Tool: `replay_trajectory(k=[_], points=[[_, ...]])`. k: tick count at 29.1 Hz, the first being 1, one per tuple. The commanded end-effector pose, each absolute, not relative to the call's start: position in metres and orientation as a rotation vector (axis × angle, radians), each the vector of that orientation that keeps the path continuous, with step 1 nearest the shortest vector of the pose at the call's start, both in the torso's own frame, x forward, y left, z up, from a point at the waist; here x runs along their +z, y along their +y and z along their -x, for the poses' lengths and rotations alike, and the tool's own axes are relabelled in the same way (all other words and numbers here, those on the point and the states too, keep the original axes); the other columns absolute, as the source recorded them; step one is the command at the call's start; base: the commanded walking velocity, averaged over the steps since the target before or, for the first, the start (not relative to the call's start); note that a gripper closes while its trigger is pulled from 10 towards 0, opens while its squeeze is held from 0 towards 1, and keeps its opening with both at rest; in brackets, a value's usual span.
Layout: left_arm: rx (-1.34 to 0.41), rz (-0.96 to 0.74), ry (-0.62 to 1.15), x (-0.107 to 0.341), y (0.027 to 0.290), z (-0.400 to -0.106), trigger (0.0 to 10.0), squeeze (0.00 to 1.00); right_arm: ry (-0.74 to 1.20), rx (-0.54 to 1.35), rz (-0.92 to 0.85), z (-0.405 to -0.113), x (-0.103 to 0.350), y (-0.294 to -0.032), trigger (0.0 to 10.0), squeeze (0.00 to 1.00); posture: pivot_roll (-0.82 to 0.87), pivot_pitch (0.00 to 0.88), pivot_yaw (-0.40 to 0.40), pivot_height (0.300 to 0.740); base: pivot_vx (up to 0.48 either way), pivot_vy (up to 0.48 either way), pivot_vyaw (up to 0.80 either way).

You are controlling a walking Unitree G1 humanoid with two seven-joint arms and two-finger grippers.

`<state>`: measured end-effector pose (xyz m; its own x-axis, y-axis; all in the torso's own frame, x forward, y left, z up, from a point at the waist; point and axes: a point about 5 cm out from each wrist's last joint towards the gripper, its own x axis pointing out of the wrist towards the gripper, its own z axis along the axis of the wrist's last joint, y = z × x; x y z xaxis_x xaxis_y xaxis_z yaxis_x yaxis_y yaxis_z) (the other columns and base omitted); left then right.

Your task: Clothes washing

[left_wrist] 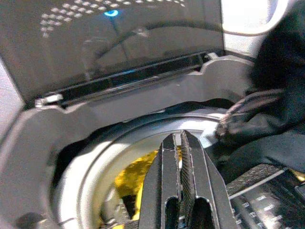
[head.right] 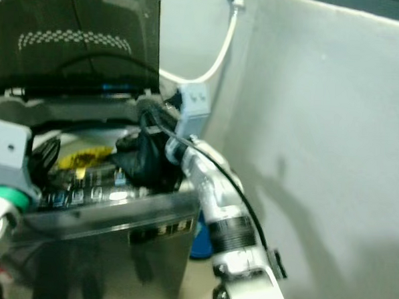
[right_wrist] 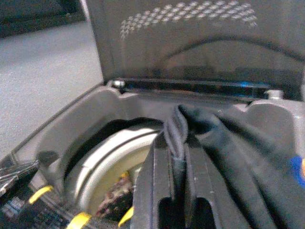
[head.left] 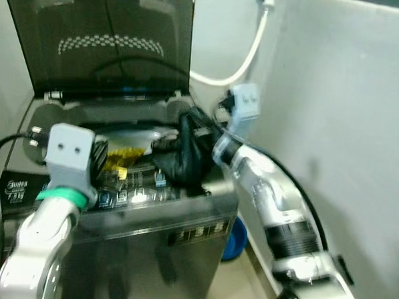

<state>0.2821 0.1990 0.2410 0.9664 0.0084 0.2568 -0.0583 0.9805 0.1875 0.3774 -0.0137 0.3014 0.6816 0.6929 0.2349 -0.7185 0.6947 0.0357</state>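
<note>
Between my right gripper's two black fingers a fold of black garment is pinched tight, the cloth bunching up over the fingertips and draping away to one side of them. That gripper hangs above the right half of the top-loading washing machine, just over the rim of its drum, and the rest of the garment trails down from it onto the control panel at the machine's front edge. Below and ahead of the fingers, inside the pale drum ring, lies something yellow together with a darker patterned piece of cloth I cannot identify.

My left gripper hovers over the left part of the same opening, its fingers pressed together with nothing between them, pointing forward over the yellow item. The black garment is just to the right of this gripper, near but not touching it.

Beyond both grippers the tinted lid stands raised, with a small blue light glowing on it. A white hose curves along the wall behind my right arm, and a blue container sits on the floor between the machine and that arm.
</note>
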Motion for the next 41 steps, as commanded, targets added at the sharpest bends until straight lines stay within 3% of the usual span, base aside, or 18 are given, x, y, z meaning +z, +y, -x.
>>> replay_trajectory(k=[1,2,3,4,5,6,9,10,13,18,19,24,34,35,40,41], points=[[0.041,-0.208,-0.252,0.239,0.200,-0.282,10.0,0.00,-0.204,0.795,-0.122,-0.379,0.297,-0.014,10.0,0.00,0.03,0.038,-0.003,0.740,0.000,0.000,0.00],[0.056,-0.220,-0.256,0.240,0.202,-0.279,10.0,0.00,-0.325,0.806,-0.223,-0.382,0.347,-0.001,10.0,0.00,0.05,0.043,-0.028,0.740,0.000,0.000,0.00],[0.056,-0.220,-0.256,0.240,0.202,-0.279,10.0,0.00,-0.325,0.806,-0.223,-0.382,0.347,-0.001,10.0,0.00,0.05,0.043,-0.028,0.740,0.000,0.000,0.00],[0.076,-0.227,-0.257,0.240,0.204,-0.273,10.0,0.00,-0.442,0.825,-0.455,-0.377,0.401,0.000,10.0,0.00,0.08,0.044,-0.051,0.740,0.000,0.000,0.00],[0.076,-0.227,-0.257,0.240,0.204,-0.273,10.0,0.00,-0.442,0.825,-0.455,-0.377,0.401,0.000,10.0,0.00,0.08,0.044,-0.051,0.740,0.000,0.000,0.00],[0.092,-0.232,-0.256,0.239,0.206,-0.269,10.0,0.00,-0.501,0.858,-0.653,-0.370,0.436,-0.003,10.0,0.00,0.09,0.044,-0.060,0.740,0.000,0.000,0.00],[0.092,-0.232,-0.256,0.239,0.206,-0.269,10.0,0.00,-0.501,0.858,-0.653,-0.370,0.436,-0.003,10.0,0.00,0.09,0.044,-0.060,0.740,0.000,0.000,0.00],[0.102,-0.235,-0.255,0.239,0.208,-0.266,10.0,0.00,-0.521,0.870,-0.754,-0.367,0.451,-0.007,10.0,0.00,0.09,0.041,-0.062,0.740,0.000,0.000,0.00],[0.102,-0.245,-0.252,0.238,0.208,-0.265,10.0,0.00,-0.481,0.850,-0.750,-0.372,0.444,-0.007,10.0,0.00,0.09,0.039,-0.060,0.740,0.000,0.000,0.00],[0.077,-0.270,-0.250,0.238,0.206,-0.266,10.0,0.00,-0.359,0.751,-0.529,-0.387,0.404,-0.002,10.0,0.00,0.09,0.037,-0.046,0.740,0.000,0.000,0.00],[0.035,-0.285,-0.252,0.239,0.202,-0.268,10.0,0.00,-0.306,0.714,-0.393,-0.394,0.384,0.000,10.0,0.00,0.09,0.038,-0.037,0.740,0.000,0.000,0.00],[-0.041,-0.304,-0.257,0.244,0.195,-0.267,10.0,0.00,-0.210,0.665,-0.277,-0.401,0.359,-0.001,10.0,0.00,0.09,0.041,-0.031,0.740,0.000,0.000,0.00],[-0.173,-0.302,-0.233,0.256,0.184,-0.267,10.0,0.00,-0.042,0.612,-0.302,-0.410,0.330,-0.013,10.0,0.00,0.09,0.047,-0.005,0.740,0.000,0.000,0.00],[-0.180,-0.323,-0.222,0.258,0.184,-0.268,10.0,0.00,0.018,0.682,-0.300,-0.408,0.321,-0.010,10.0,1.00,0.09,0.046,0.000,0.740,0.000,0.000,0.00],[-0.167,-0.340,-0.208,0.259,0.183,-0.274,10.0,0.00,0.088,0.777,-0.271,-0.404,0.308,-0.004,10.0,1.00,0.09,0.044,0.006,0.740,0.000,0.000,0.00],[-0.158,-0.330,-0.207,0.260,0.184,-0.275,10.0,0.00,0.077,0.773,-0.299,-0.405,0.311,-0.004,10.0,0.01,0.09,0.044,0.009,0.740,0.000,0.000,0.00]])
